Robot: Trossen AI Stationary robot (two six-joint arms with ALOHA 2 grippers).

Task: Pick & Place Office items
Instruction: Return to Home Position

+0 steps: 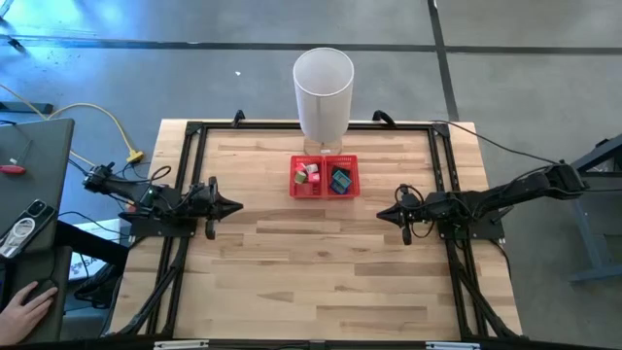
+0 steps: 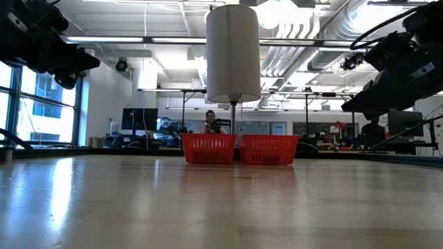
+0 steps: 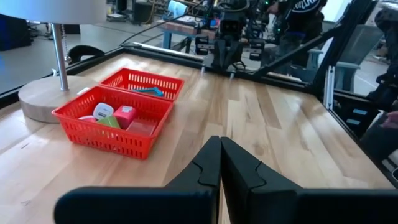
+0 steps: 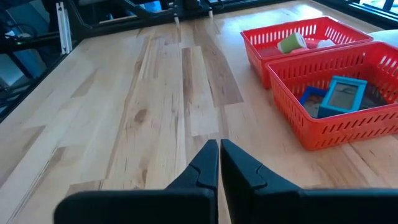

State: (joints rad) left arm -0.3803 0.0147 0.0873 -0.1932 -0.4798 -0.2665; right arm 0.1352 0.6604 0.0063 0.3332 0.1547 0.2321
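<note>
The office items lie in a red mesh tray (image 1: pixel 325 177) at the table's far middle. Its left compartment holds small red, pink and green-white pieces (image 3: pixel 115 116). Its right compartment holds a teal-framed piece (image 4: pixel 342 94) and a blue one (image 4: pixel 309 96). My left gripper (image 1: pixel 236 206) hovers shut at the table's left side, pointing toward the right. My right gripper (image 1: pixel 381 213) hovers shut at the right side, pointing toward the left. Neither holds anything.
A tall white cylinder (image 1: pixel 323 92) on a round wooden base (image 3: pixel 43 96) stands just behind the tray. A black frame (image 1: pixel 292 126) runs around the table's edges. Bare wood lies between the grippers and in front of the tray. A person's hand (image 1: pixel 24 309) shows off the table, at the near left.
</note>
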